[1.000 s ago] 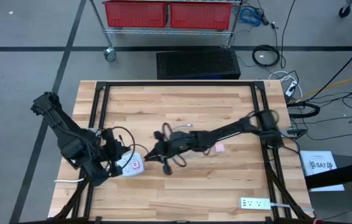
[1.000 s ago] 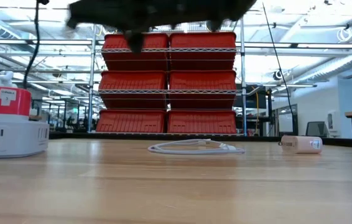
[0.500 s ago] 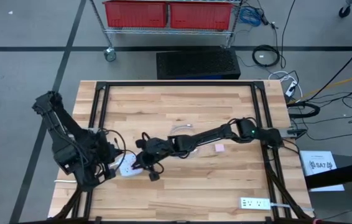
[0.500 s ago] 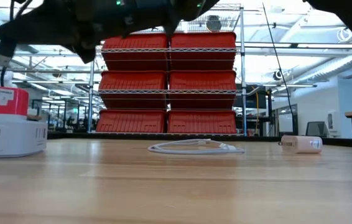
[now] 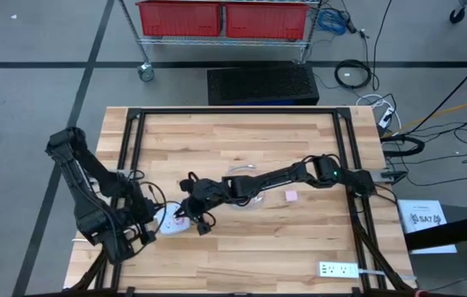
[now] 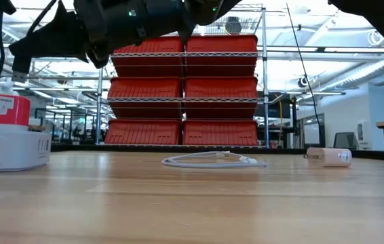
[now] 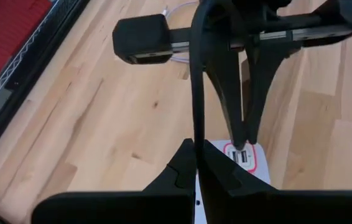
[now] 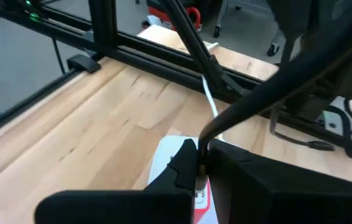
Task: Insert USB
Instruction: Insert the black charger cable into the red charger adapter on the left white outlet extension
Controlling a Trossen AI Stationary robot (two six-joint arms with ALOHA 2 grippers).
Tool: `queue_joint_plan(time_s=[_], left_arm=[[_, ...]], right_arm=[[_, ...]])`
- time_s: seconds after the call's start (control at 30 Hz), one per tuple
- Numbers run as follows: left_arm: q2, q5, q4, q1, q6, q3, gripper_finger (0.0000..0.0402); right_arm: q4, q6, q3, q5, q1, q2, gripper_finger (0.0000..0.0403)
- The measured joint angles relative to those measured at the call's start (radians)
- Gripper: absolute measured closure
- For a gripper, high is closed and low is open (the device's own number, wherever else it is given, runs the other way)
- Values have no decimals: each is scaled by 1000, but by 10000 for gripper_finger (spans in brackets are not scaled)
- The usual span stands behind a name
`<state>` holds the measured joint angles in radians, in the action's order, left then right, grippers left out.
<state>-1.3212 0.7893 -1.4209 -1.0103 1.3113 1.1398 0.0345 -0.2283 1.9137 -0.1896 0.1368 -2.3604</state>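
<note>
— Where's the plug?
— The black USB cable (image 7: 196, 81) is pinched in the right hand (image 5: 186, 216), right over the white power strip with its red-edged USB panel (image 5: 173, 219), on the wooden desk's (image 5: 242, 256) left.
— The left hand (image 5: 134, 233)?
— Beside the strip; grip unclear.

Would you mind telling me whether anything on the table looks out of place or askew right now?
Nothing looks damaged or spilled. The white power hub sits flat near the left gripper, with the right gripper poised over its red-marked end. A loose white cable and a small pink object lie apart mid-table, unused but not in the way.
</note>
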Motion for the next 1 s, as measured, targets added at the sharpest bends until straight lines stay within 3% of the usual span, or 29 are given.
queue_joint_plan(time_s=[0.23,0.43,0.67,0.9,1.0], left_arm=[[-87,-75,71,-24,39,0,396],[-196,-201,77,-73,172,0,396],[-339,-303,146,-94,290,-52,396],[-374,-312,277,-93,343,-152,396],[-372,-268,341,-92,336,-195,396]], right_arm=[[-100,-33,0,2,3,12,401],[-209,-51,0,7,2,38,401],[-217,-68,-1,6,2,50,401],[-238,-69,-1,3,2,50,401],[-240,-69,-1,2,2,50,401]])
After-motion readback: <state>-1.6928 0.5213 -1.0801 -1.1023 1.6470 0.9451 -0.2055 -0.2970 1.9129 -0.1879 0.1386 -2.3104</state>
